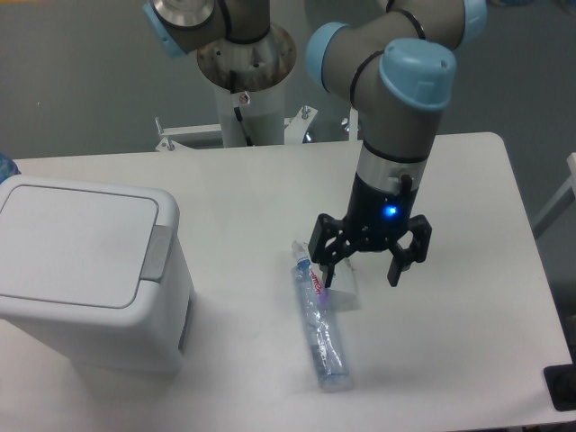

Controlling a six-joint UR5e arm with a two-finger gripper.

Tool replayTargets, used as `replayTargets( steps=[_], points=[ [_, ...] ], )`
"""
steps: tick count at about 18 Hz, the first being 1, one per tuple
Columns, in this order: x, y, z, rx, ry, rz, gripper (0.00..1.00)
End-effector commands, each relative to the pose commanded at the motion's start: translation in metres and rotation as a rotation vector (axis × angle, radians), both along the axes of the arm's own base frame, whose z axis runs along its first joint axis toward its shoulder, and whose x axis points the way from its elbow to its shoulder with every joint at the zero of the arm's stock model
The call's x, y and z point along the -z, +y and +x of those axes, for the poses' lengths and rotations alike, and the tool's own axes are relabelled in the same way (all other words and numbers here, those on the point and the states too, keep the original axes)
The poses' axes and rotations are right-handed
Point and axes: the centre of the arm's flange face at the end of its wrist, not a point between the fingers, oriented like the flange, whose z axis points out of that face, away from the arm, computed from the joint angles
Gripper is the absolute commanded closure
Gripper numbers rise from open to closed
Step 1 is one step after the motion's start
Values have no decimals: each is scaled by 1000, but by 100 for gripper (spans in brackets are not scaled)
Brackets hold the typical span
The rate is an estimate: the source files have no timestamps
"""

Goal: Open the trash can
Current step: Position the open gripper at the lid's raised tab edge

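1. The table [252,193] is plain white and takes up most of the view.
2. The trash can [90,270] sits on the table's near left edge, a boxy white bin with its flat lid down and the grey push tab [159,252] on the rim facing right.
3. The arm's gripper [364,274] hangs pointing down over the middle of the table, well apart from the can, fingers spread wide with nothing between them and a blue light on.
4. A clear plastic bottle [321,337] lies flat just below it.
5. A small white packet [346,286] sits against the bottle's top end, partly hidden by the gripper.
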Motion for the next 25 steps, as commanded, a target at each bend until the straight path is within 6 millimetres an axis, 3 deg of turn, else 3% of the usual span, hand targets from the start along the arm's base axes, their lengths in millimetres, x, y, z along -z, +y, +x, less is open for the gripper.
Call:
replayTargets(
  steps=[3,10,18,25],
  points=[
    [-13,9,13,22,-9,37,0],
    [-27,33,93,121,-7,45,0],
    [-31,36,122,164,3,47,0],
    [-13,48,144,211,-7,32,0]
  ],
)
